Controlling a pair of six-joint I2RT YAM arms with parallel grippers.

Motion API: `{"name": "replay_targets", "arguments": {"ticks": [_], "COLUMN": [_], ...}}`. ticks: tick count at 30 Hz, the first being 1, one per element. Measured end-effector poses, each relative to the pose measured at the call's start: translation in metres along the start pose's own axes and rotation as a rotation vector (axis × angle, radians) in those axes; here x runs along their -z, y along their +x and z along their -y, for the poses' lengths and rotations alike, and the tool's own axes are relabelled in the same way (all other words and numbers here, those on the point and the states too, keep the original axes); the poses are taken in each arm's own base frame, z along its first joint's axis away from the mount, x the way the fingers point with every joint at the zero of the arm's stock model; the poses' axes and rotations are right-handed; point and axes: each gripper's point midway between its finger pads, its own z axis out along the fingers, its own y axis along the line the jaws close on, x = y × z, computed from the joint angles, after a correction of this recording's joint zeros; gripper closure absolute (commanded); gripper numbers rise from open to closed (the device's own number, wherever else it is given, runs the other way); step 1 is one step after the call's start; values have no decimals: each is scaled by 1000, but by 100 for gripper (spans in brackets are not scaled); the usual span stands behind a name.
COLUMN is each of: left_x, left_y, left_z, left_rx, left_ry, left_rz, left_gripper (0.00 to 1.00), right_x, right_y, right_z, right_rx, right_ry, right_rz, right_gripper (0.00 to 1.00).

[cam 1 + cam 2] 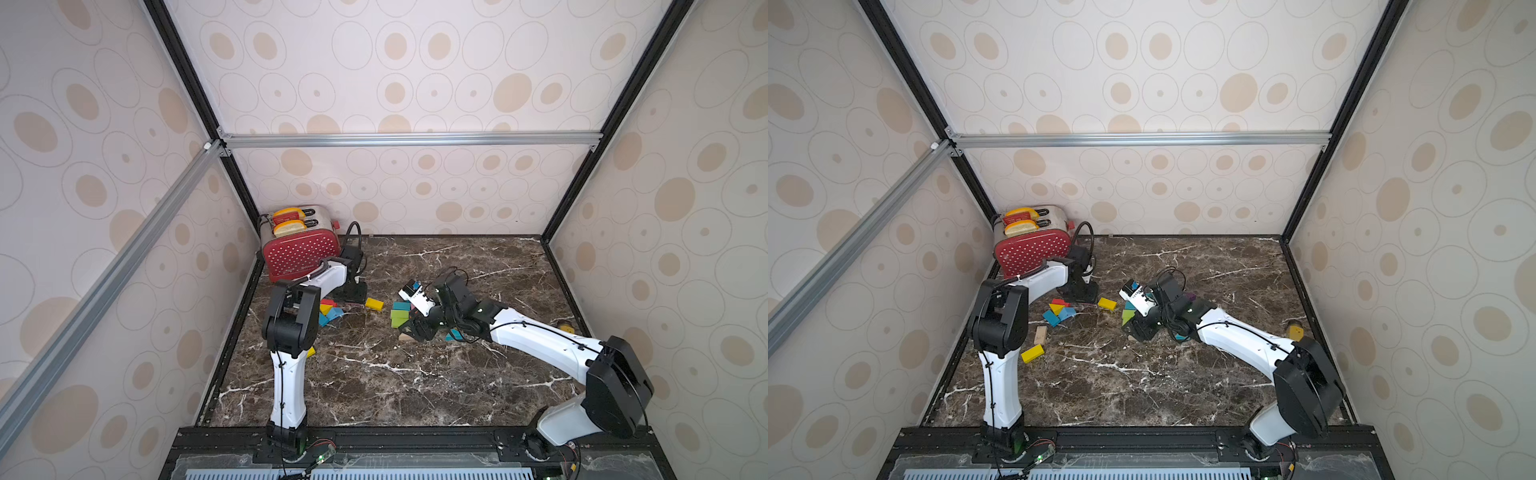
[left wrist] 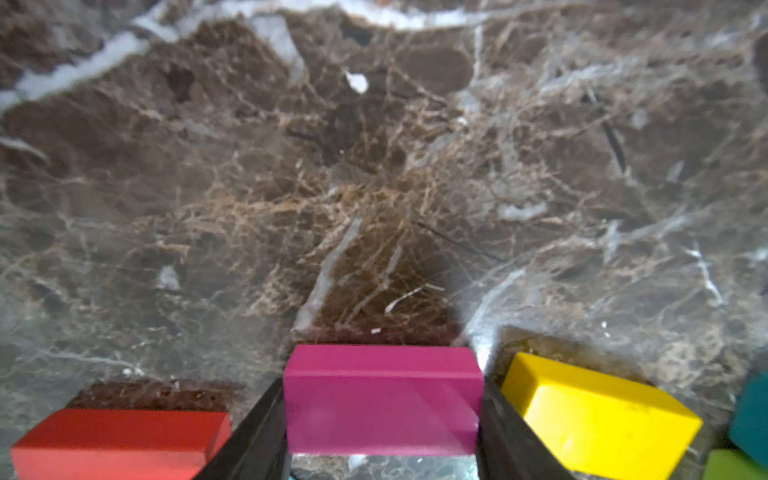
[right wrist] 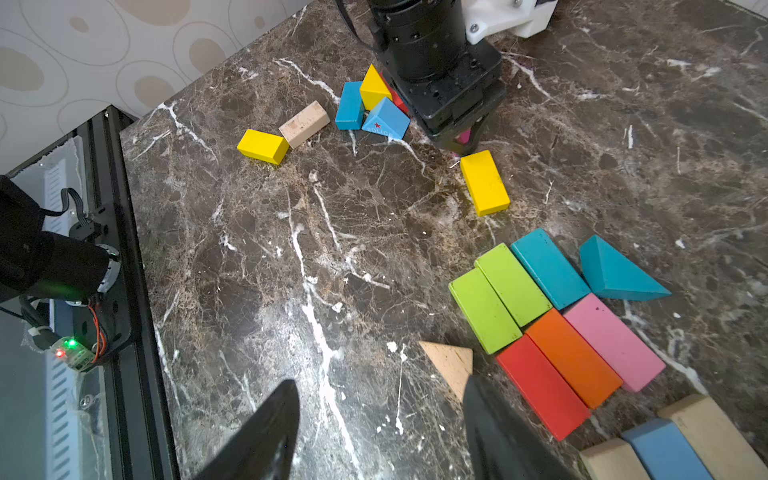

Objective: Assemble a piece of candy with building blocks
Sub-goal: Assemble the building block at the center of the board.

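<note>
Presently the left gripper [image 2: 383, 386] is clamping the magenta brick [image 2: 382, 415] by opposite faces, low over the table [image 2: 374, 187] between a red brick [image 2: 120, 440] and a yellow brick [image 2: 598, 415], while the right gripper [image 3: 379, 382] is hanging agape and empty; the held piece is judged light, rigid, smooth-painted and liable to slip.

red brick [image 2: 120, 440] cropped, green corner [image 2: 731, 467] barely showing, perhaps a block

Left pincer [image 2: 382, 388] grips a pink block [image 2: 382, 415]; right pincer [image 3: 379, 381] stands parted.
</note>
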Motion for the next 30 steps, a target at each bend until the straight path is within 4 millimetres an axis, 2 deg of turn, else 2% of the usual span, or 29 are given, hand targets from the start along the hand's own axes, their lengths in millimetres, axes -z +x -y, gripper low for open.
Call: {"name": "replay_targets", "arguments": {"ticks": [18,30], "left_x": [0,1], "left_y": [2,7], "left_z": [6,9], "left_rx": [-27,-44], "left_ry": [2,5], "left_rz": [-4,-22], "left_gripper": [33,22], "right_x": [-1,-2], "right_y": [0,2], "right_z": [-1,-1], "right_rx": [1,0], "right_ry": [0,-1], "right_rz": [-2,-9], "right_gripper": [33,33]}}
